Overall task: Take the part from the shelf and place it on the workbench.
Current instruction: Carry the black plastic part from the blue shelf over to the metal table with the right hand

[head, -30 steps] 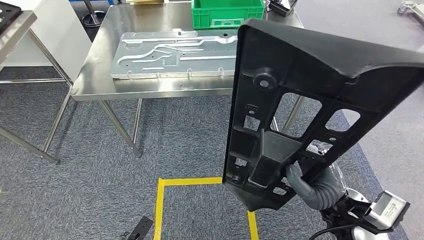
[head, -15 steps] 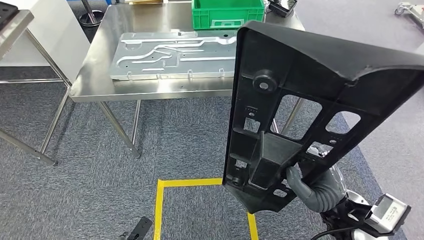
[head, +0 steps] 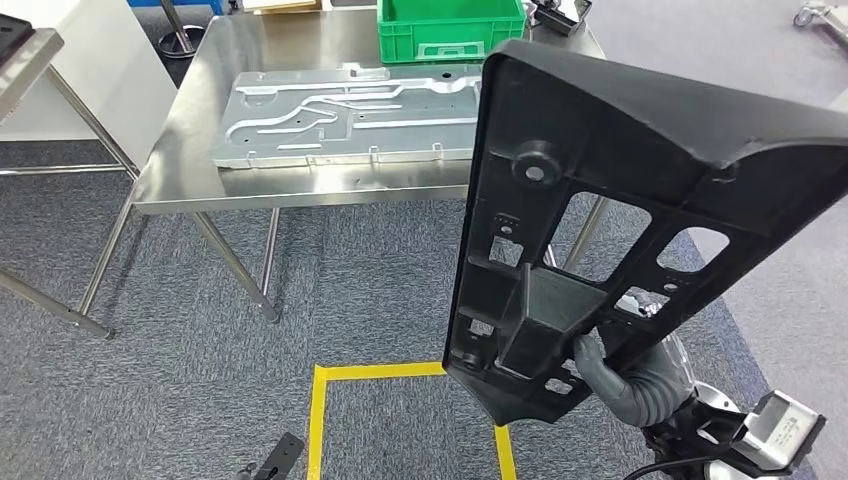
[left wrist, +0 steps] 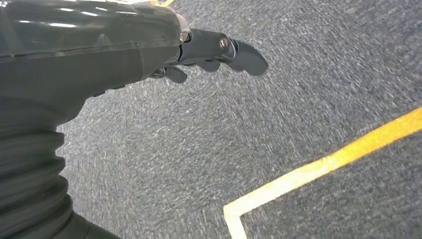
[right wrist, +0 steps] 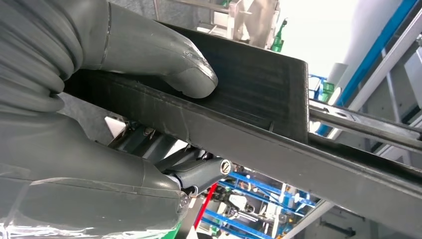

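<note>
A large black plastic part (head: 600, 200) with cut-out openings stands tilted in front of me in the head view. My right hand (head: 610, 375) grips it at its lower edge. In the right wrist view the thumb (right wrist: 149, 50) presses on one face of the part (right wrist: 249, 99) and darker fingers curl under the other. The steel workbench (head: 200, 150) stands ahead, beyond the part. My left hand (left wrist: 124, 50) hangs over grey carpet with nothing in it, its fingers loosely apart.
A flat aluminium plate (head: 340, 115) lies across the workbench and a green crate (head: 450, 25) stands behind it. Yellow floor tape (head: 318, 420) marks a square on the carpet in front of the bench. Another metal table's corner (head: 25, 55) is at far left.
The whole picture has shifted a little: the workbench and floor tape sit slightly lower and further left, so the camera has moved. The part stays in my right hand's grip.
</note>
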`<state>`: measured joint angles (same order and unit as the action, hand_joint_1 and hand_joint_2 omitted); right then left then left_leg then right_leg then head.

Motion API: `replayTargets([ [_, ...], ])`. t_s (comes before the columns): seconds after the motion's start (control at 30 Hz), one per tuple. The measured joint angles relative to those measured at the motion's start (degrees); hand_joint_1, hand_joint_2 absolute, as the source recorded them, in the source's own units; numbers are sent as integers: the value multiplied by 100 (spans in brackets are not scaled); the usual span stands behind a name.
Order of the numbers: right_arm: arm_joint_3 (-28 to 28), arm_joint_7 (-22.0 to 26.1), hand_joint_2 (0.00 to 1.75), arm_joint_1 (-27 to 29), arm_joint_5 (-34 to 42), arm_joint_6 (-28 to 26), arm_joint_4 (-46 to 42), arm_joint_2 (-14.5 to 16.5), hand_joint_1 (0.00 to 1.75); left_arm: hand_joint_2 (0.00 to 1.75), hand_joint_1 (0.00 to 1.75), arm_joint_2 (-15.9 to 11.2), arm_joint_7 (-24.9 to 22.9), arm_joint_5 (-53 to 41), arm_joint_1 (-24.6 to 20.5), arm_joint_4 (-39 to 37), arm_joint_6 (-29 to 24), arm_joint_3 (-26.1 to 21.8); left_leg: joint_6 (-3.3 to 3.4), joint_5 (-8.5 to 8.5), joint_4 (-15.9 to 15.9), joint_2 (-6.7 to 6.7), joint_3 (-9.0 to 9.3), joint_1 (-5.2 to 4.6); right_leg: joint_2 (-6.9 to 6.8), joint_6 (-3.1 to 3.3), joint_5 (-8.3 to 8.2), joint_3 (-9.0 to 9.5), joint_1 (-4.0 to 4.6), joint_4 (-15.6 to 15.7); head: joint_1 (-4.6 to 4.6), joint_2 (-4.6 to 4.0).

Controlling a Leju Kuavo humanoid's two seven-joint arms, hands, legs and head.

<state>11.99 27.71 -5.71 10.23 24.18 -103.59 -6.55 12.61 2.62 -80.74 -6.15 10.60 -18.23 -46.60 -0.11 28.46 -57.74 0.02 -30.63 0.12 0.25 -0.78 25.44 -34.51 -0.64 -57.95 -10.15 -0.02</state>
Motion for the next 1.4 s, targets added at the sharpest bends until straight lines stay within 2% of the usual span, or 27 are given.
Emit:
replayTargets([
  [0.07,1,-1,175,-8,0,4,-6,1,175,175,0,-1,3,0,-4,0,-3,0,-54,202,-347,1,-137,9,-5,74,21,59,-24,34,-1,0],
  [0.13,1,-1,175,-12,0,8,-6,1,175,175,0,-2,5,0,3,0,-4,0,-88,526,-1115,0,-533,24,-15,128,60,102,-16,38,-2,0],
  [0.17,1,-2,175,-9,-1,8,-6,2,175,175,0,-2,5,1,12,0,-4,0,-100,624,-1476,0,-745,30,-13,140,82,123,-9,37,-2,0],
  [0.2,1,-2,175,-7,-1,8,-6,2,175,175,0,-1,5,1,21,0,-4,0,-105,624,-1682,0,-890,33,-7,145,107,150,-5,36,-2,0],
  [0.23,1,-2,175,-6,-1,8,-6,2,175,175,0,-1,5,2,28,0,-4,0,-100,500,-1656,0,-926,35,2,142,136,188,-2,35,-2,0],
  [0.27,1,-2,175,-6,-1,9,-6,2,175,175,0,-1,5,2,31,0,-4,0,-84,270,-1391,0,-843,35,10,135,170,238,0,35,-2,0],
  [0.33,1,-2,175,-10,0,12,-6,1,175,175,0,-3,5,7,30,0,-4,0,-21,-182,-590,-1,-522,19,18,104,243,337,14,33,-2,0],
  [0.37,1,-2,175,-14,1,16,-6,1,175,175,0,-4,8,12,26,0,-6,0,12,-288,-291,0,-390,5,23,79,271,363,19,32,-2,0],
  [0.4,2,-2,175,-19,1,21,-5,1,175,175,0,-5,10,19,25,0,-8,0,38,-311,-127,-1,-322,-9,25,50,286,374,24,31,-2,0],
  [0.5,3,-3,175,-28,3,31,-4,0,175,175,0,-6,20,33,31,0,-11,-1,114,-267,-13,-10,-248,0,21,-38,287,381,25,-28,-2,0],
  [0.57,2,0,175,-46,8,32,-4,-1,175,175,0,-7,26,34,28,0,-11,-2,173,-255,43,-17,-150,27,12,-84,418,256,14,-319,-2,0],
  [0.6,1,1,175,-52,10,32,-4,0,175,175,0,-6,29,34,24,0,-11,-1,192,-242,61,-16,-113,32,8,-109,556,86,2,-619,-1,0],
  [0.67,1,3,175,-54,14,31,2,0,175,175,0,-4,31,33,22,0,-11,0,212,-196,63,-16,-71,32,7,-154,827,-397,-13,-1349,-1,0],
  [0.7,1,3,175,-48,15,31,6,0,175,175,0,-4,31,32,27,0,-11,0,210,-167,62,-17,-45,33,6,-169,859,-592,-20,-1580,-1,0],
  [0.73,1,3,175,-44,15,31,11,-1,175,175,0,-3,31,30,33,0,-11,0,203,-134,61,-19,-8,34,4,-176,771,-689,-26,-1612,-2,0],
  [0.77,1,3,175,-44,15,30,15,-1,175,175,0,-3,31,26,37,0,-10,0,190,-94,60,-21,45,37,1,-174,557,-660,-31,-1410,-2,0],
  [0.83,0,3,175,-45,15,30,19,-1,175,175,0,-1,31,19,39,0,-9,0,146,4,61,-27,180,38,-15,-151,34,-395,-31,-656,-1,0],
  [0.87,-1,3,175,-48,16,29,22,-2,175,175,0,0,31,17,34,0,-8,0,112,51,59,-30,224,35,-25,-123,-93,-278,-13,-330,0,0],
  [0.9,-1,3,175,-45,17,29,26,-2,175,175,0,-1,30,16,30,0,-8,0,76,93,62,-29,243,29,-30,-85,-151,-215,5,-141,0,0],
  [1.03,-3,7,175,-38,19,31,28,-5,175,175,0,-2,28,3,17,0,-9,1,-46,172,-80,-19,259,25,-12,83,-84,-124,16,-48,-3,0],
  [1.1,-3,7,175,-46,19,33,27,-5,175,175,0,-2,28,-4,5,0,-10,2,-90,310,-611,-19,-18,41,-15,149,-34,-26,7,-19,-4,0],
  [1.17,-2,7,175,-49,19,34,27,-5,175,175,0,-2,29,-7,7,0,-11,2,-120,612,-1393,-19,-508,47,-15,188,37,47,15,-15,-4,0],
  [1.2,-2,7,175,-47,19,34,28,-5,175,175,0,-2,29,-8,16,0,-11,2,-124,729,-1654,-19,-717,48,-8,194,75,89,22,-16,-4,0],
  [1.23,-1,7,175,-45,19,34,28,-5,175,175,0,-2,29,-9,25,0,-11,2,-116,739,-1728,-19,-841,47,1,197,119,143,31,-16,-4,0],
  [1.27,-1,7,175,-45,19,34,28,-5,175,175,0,-2,29,-9,30,0,-11,2,-96,604,-1591,-19,-865,43,10,197,166,212,42,-16,-4,0],
  [1.33,-2,7,175,-44,19,34,29,-5,175,175,0,-5,29,-10,33,0,-11,2,-4,15,-854,-18,-704,13,17,193,273,360,62,-11,-3,0],
  [1.4,-1,7,175,-46,22,34,34,-4,175,175,0,-16,29,-13,31,0,-10,2,90,-331,-259,-17,-551,-38,27,159,359,438,75,-10,3,0],
])
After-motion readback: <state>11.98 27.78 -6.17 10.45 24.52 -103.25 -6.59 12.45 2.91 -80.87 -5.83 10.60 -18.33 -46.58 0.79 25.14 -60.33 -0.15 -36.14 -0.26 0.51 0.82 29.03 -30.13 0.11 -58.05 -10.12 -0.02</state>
